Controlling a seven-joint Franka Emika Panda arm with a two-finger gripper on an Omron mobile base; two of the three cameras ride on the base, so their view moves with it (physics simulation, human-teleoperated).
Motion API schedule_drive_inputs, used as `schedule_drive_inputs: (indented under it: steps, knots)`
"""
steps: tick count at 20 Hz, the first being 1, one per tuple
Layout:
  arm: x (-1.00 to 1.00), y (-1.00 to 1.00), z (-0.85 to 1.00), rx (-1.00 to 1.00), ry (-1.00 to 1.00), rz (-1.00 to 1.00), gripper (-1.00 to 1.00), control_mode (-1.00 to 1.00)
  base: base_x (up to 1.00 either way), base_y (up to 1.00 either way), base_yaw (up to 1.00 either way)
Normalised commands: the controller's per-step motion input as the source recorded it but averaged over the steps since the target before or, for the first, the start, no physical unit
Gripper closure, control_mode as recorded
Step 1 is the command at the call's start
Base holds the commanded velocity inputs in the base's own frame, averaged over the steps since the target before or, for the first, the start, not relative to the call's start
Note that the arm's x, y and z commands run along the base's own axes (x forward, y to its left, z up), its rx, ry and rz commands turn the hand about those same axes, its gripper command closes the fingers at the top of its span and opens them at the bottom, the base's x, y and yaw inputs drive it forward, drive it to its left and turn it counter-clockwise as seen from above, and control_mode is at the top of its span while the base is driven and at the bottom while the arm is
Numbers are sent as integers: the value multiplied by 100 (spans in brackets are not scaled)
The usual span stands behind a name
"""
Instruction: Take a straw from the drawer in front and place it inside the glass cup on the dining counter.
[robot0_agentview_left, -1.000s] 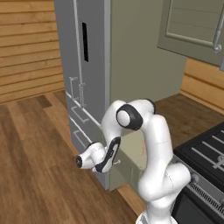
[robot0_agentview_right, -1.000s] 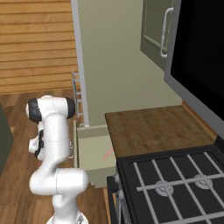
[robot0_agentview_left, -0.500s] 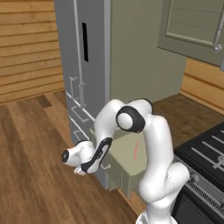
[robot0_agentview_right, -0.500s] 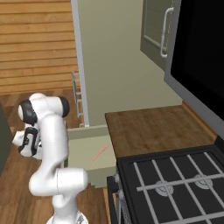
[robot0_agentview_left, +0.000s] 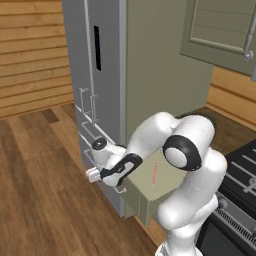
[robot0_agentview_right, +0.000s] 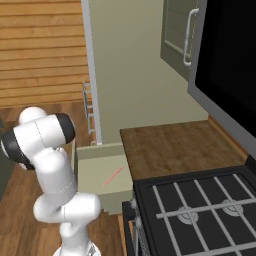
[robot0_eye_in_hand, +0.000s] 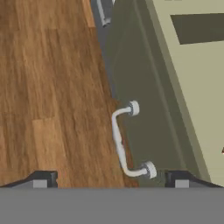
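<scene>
Drawer (robot0_agentview_right: 102, 172) out, pincer (robot0_eye_in_hand: 111, 177) wide open, empty (off the handle (robot0_eye_in_hand: 124, 144)) — lift clear, approach the straw (robot0_agentview_right: 114, 176) from above.

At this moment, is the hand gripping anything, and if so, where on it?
Nothing is held. The hand is open, its fingertips spread either side of the silver bar handle on the sage-green drawer, not touching it.

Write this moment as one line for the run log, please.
drawer: pulled open | straw: lying inside drawer | tool: open, off the handle | next: likely reach for straw
</scene>
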Motion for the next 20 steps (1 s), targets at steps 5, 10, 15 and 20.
schedule_drive_inputs:
  steps: [5,10,15,20]
  knots:
    - [7,-63,76,26,0,0,-100,-100,0,0,0]
    - [46,-67,23,14,8,0,-100,-100,0,0,0]
    - [58,-44,0,2,3,0,-100,-100,0,0,0]
    - [44,-19,-11,0,1,0,-100,-100,0,0,0]
